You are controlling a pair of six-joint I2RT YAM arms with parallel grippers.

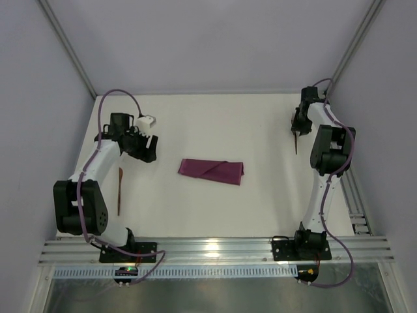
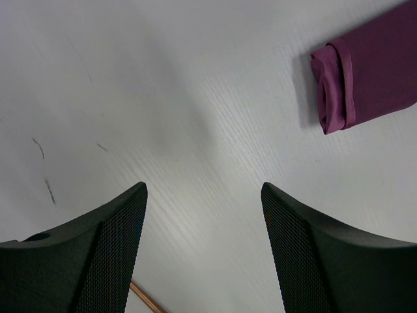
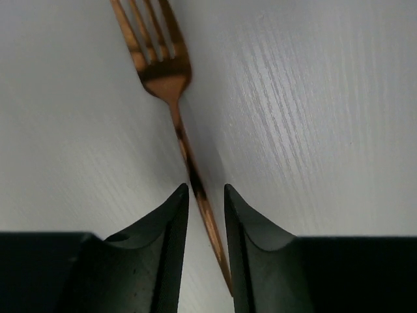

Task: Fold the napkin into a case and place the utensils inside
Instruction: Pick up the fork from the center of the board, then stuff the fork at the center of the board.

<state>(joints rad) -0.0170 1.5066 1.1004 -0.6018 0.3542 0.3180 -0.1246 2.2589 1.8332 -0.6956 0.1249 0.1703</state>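
Right claw (image 3: 206, 195) pinches fork (image 3: 171, 85) over white woodgrain table (image 3: 313, 117).

copper fork (image 3: 171, 78), handle btwn right gripper (image 3: 206, 195) fingers

Maroon-purple napkin (image 1: 211, 171), copper fork (image 3: 171, 98)

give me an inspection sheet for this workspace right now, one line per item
Surface: white table, a few faint scuff marks near the left arm.
Job's things: napkin folded into a narrow case mid-table; fork at the right end effector; second utensil lying beside the left arm.
Clutter: nothing seen.
End effectors: left end effector open, empty; right end effector closing around the fork's handle.
Cables: purple cables looped along both arms.
Surroundings: plain grey walls, aluminium rails at the near edge.
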